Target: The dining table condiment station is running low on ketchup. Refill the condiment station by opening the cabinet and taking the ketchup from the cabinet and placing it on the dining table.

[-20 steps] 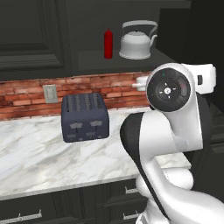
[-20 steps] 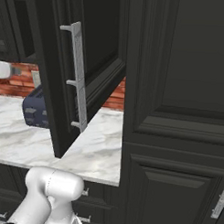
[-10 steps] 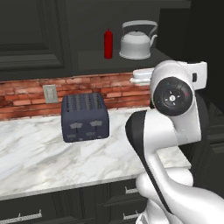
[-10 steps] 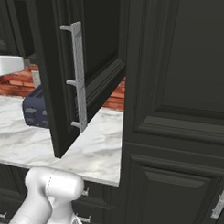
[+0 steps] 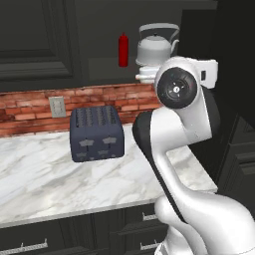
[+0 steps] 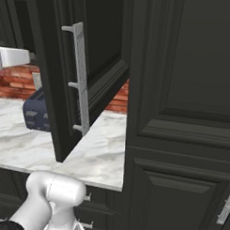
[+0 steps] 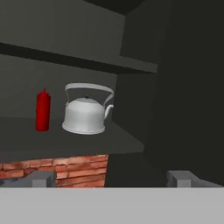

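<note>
The cabinet (image 6: 96, 88) door is swung open, so the job now is to reach in and grab the ketchup (image 7: 42, 110). The red bottle stands upright on the lower shelf (image 7: 87, 142), just beside the kettle (image 7: 86, 113) but not touching it. The claw (image 7: 111, 177) is wide open and holds nothing, and it is well back from the shelf. The bottle sits to the left of where the claw points, so the claw should turn that way first. It should go in level, above the shelf edge, with one finger on each side of the bottle's middle. It should keep away from the kettle. Squeeze softly, then lift straight up.
</note>
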